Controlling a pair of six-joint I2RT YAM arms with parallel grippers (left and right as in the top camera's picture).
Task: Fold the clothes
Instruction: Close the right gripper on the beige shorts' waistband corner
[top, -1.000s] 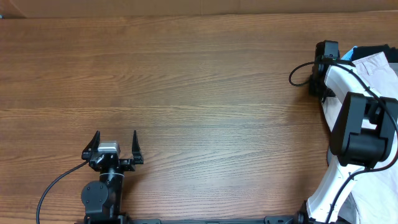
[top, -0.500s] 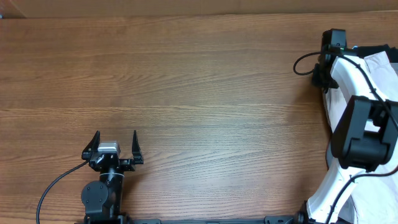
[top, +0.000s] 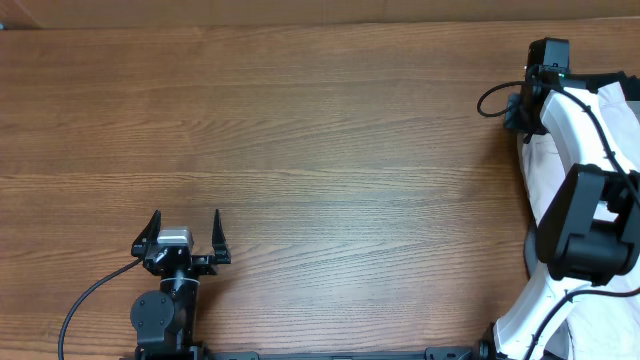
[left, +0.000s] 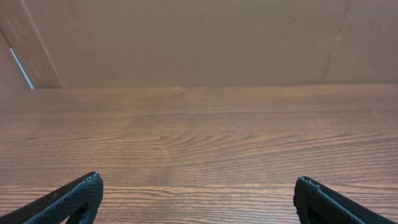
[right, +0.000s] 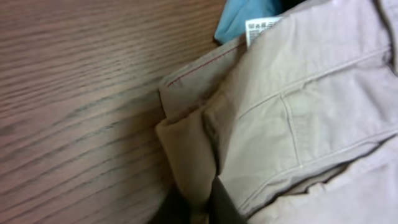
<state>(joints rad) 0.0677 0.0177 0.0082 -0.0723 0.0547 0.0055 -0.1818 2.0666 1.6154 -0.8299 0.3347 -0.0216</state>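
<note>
Overhead, the right arm is reaching farther toward the counter's far right edge than a second ago, covering most of the clothes lying there. The left pincer is staying spread wide and empty. Right wrist view is showing beige, seamed fabric bunching against the right pincer. The pincer is cropped and blurred, so I cannot tell its spread.

From above we look straight down on the whole worktop. Our left wrist view skims low across it. Our right wrist view looks closely at the clothes.
</note>
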